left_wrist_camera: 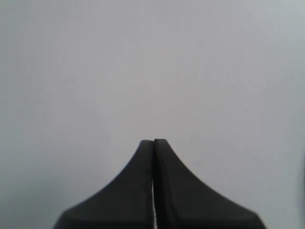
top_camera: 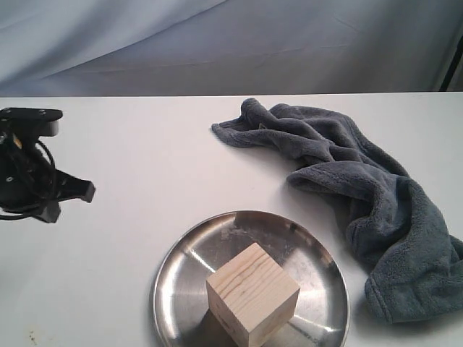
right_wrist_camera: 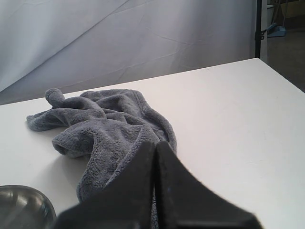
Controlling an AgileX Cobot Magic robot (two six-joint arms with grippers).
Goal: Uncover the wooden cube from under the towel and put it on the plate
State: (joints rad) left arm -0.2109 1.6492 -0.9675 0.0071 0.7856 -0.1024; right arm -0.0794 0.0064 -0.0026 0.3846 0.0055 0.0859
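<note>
The pale wooden cube (top_camera: 252,295) stands uncovered on the shiny steel plate (top_camera: 181,278) at the front middle of the table. The blue-grey towel (top_camera: 362,195) lies crumpled to the right of the plate, stretching from the middle back to the front right; in the right wrist view the towel (right_wrist_camera: 102,129) lies just beyond my fingers and the plate's rim (right_wrist_camera: 24,202) shows at a corner. My left gripper (left_wrist_camera: 153,141) is shut with nothing in it, over bare table at the far left (top_camera: 69,199). My right gripper (right_wrist_camera: 155,143) is shut and empty, out of the exterior view.
A white table (top_camera: 145,159) carries everything. A grey cloth backdrop (top_camera: 231,43) hangs behind it. The table's far right edge (right_wrist_camera: 281,71) shows in the right wrist view, with a dark stand pole (right_wrist_camera: 259,28) beyond it.
</note>
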